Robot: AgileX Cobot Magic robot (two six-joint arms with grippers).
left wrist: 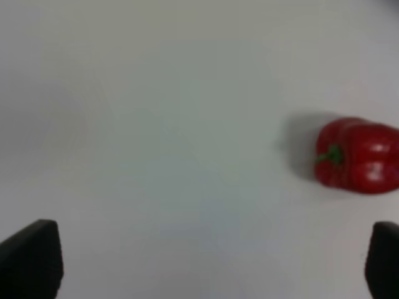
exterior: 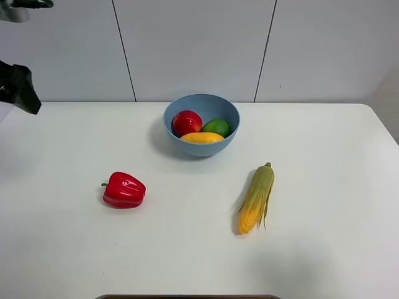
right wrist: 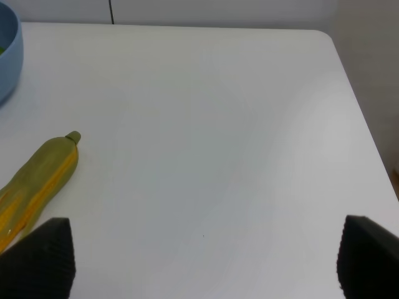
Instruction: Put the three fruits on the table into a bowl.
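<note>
The light-blue bowl [exterior: 206, 149] stands at the back middle of the white table [exterior: 330, 187]. Inside it lie the red-and-yellow apple [exterior: 186, 122], the green lime [exterior: 216, 127] and the yellow-orange mango [exterior: 201, 137]. My left gripper [left wrist: 212, 261] is open and empty, high above the table's left side, with its dark fingers [left wrist: 31, 258] wide apart. The left arm [exterior: 19, 87] shows at the far left edge of the high view. My right gripper [right wrist: 206, 261] is open and empty above the table's right side. It is outside the high view. The bowl's edge [right wrist: 7, 59] shows in the right wrist view.
A glossy red bell pepper [exterior: 124, 190] lies front left of the bowl and also shows in the left wrist view [left wrist: 356, 154]. A corn cob with green husk [exterior: 257, 197] lies front right of the bowl and shows in the right wrist view [right wrist: 37, 184].
</note>
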